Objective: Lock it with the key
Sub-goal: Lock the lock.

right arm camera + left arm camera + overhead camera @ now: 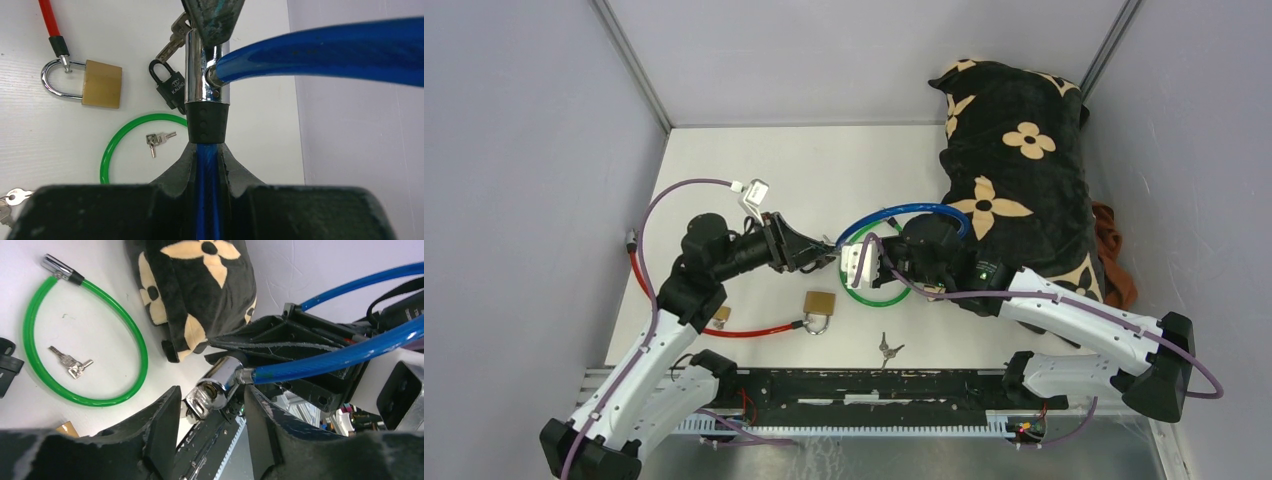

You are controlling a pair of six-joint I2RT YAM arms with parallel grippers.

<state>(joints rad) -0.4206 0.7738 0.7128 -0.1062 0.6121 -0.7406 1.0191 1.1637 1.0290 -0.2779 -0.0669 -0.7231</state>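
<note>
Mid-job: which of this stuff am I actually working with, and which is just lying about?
In play: blue cable lock, its chrome cylinder, key bunch at the cylinder, left claw, right claw.
Lying about: green cable, brass padlock on red cable, small brass padlock, black padlock, loose keys, floral cushion.

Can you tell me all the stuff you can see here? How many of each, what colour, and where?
blue cable lock: 1, blue with a chrome head, held up between the grippers
green cable lock: 1, green, looped on the table
red cable: 1, red, by the left arm, its end at the large brass padlock's shackle
brass padlocks: 2, gold, one large and one small, on the table
black padlock: 1, black, on the table behind the chrome head
key sets: 3, silver, one inside the green loop, one near the arm bases, one by the chrome head
cushion: 1, black with tan flowers, far right
cloth: 1, rust brown, beside the cushion
table: 1, white
left gripper: 1, black, at the chrome head
right gripper: 1, black, shut on the blue cable
</note>
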